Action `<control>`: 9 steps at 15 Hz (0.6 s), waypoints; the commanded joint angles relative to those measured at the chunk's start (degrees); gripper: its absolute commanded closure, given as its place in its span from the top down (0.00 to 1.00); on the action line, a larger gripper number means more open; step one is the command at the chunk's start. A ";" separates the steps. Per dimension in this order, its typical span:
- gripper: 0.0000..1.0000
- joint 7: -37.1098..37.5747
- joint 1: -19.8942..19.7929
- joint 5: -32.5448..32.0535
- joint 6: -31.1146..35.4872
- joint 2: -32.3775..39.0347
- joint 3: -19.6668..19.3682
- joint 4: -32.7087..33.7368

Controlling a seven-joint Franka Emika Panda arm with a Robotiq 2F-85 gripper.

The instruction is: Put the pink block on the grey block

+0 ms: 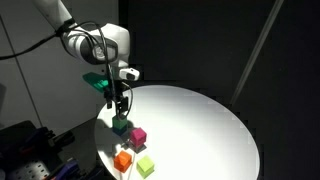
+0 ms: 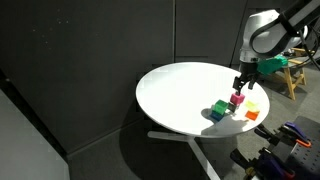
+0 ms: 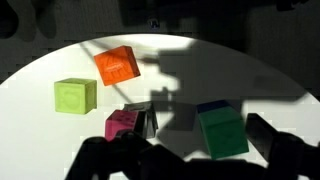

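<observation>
The claw stands wide open, its two dark fingers spread far apart at the bottom of the wrist view. It has nothing between them and grips nothing. In both exterior views the claw hangs pointing down over the near edge of the cluster of cubes, above the counter and clear of its surface. It touches none of the blocks.

Right under it, in the wrist view, the pink block lies on the grey block inside the spread of the fingers, nearer the left-hand one in the picture. A dark, greyish cube face, which seems to be the grey block, sits beneath the pink block in the arm's shadow. Nearer the other finger is a green cube with a dark part at its far side.

Further out, an orange cube and a yellow-green cube lie apart from each other in the light. The counter is round and white, and behind it is a dark backdrop.
</observation>
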 commanded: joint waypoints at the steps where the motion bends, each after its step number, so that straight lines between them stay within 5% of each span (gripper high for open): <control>1: 1.00 -2.11 -0.62 0.71 1.06 -3.39 0.25 -2.16; 9: 1.00 -7.53 -0.39 3.81 1.76 -8.99 0.05 -6.21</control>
